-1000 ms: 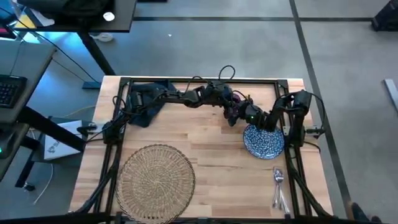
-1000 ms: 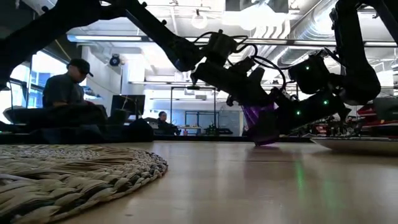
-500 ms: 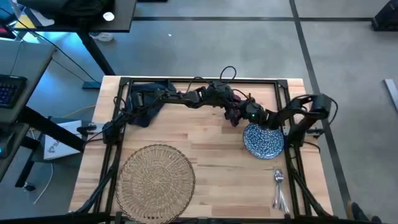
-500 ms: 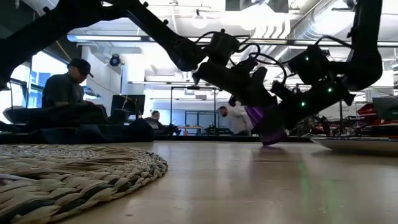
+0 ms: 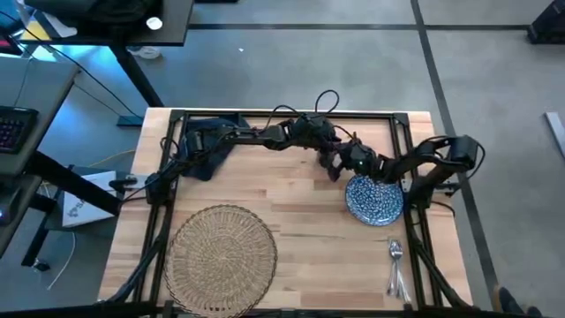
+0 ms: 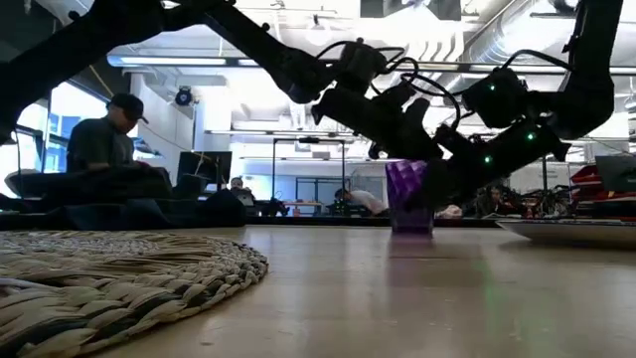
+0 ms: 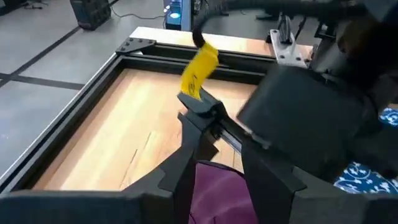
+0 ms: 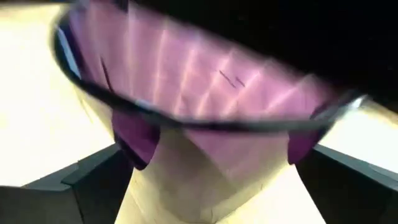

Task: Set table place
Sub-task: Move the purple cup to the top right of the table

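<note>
The small purple cup (image 6: 409, 197) stands upright on its base on the table (image 5: 291, 212), just left of the blue-white speckled plate (image 5: 374, 200). My left gripper (image 7: 221, 155) reaches in from the table's left and is open at the cup (image 7: 216, 190). My right gripper (image 8: 211, 180) comes from the right, open, its fingers standing on either side of the cup (image 8: 205, 87). The wicker mat (image 5: 221, 249) lies near left. The dark napkin (image 5: 205, 148) lies far left under my left arm. The silver cutlery (image 5: 395, 267) lies near right. My left gripper's two fingers stand apart at the cup and slant down from the table's left. The cup stands upright with its base (image 6: 410, 230) on the table. My right gripper has the cup between its spread fingers (image 8: 93, 180); I cannot tell whether they touch it.
A black rail frame (image 5: 282, 113) runs along the table's edges. Bare wood lies between the mat and the plate. In the room beyond the far edge, people sit at desks (image 6: 104, 149).
The purple cup was tilted with one bottom edge on the table; it now stands upright on its base, a little farther toward the table's left. My right arm's elbow has swung toward the table's right edge while its gripper has stayed by the cup.
</note>
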`<state>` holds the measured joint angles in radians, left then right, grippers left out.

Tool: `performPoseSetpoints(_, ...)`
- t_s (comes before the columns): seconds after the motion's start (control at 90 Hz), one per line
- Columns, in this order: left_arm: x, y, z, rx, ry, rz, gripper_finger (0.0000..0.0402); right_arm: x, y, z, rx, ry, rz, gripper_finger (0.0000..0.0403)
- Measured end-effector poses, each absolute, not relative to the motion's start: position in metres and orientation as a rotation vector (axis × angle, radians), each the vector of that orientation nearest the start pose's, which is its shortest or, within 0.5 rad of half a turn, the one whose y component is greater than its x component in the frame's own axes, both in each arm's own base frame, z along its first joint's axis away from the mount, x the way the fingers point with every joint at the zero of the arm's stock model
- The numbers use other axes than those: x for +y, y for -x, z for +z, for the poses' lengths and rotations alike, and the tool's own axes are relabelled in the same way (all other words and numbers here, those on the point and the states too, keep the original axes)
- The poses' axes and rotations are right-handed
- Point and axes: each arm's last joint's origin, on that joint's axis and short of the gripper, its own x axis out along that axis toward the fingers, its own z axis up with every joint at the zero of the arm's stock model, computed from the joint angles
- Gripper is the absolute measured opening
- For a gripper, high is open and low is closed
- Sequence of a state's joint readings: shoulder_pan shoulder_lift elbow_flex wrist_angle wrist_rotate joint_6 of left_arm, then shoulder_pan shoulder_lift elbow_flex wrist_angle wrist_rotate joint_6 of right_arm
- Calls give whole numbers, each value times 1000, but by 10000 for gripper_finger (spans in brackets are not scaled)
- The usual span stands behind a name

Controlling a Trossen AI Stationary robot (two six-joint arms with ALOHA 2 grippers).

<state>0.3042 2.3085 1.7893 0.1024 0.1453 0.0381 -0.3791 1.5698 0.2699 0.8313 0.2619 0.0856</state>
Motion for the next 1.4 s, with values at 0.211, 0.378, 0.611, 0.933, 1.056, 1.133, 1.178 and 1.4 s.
performPoseSetpoints(0.211,150,-492,232,402,-14,137,113,-89,-201,114,502,-88,-679,397)
performPoseSetpoints(0.378,145,-466,267,522,-73,137,113,-87,-191,128,525,-77,-735,397)
performPoseSetpoints(0.611,155,-441,246,672,-20,260,113,-77,-170,150,543,-117,-729,397)
performPoseSetpoints(0.933,175,-458,181,678,51,512,98,-53,-148,176,508,-180,-610,397)
performPoseSetpoints(1.056,174,-469,175,660,55,513,83,-48,-146,190,474,-188,-585,396)
performPoseSetpoints(1.133,173,-473,179,618,50,489,77,-45,-145,199,458,-184,-569,396)
performPoseSetpoints(1.178,171,-476,183,575,41,482,75,-44,-144,203,465,-175,-563,397)
performPoseSetpoints(1.4,163,-484,179,535,46,414,69,-44,-140,214,559,-132,-612,397)
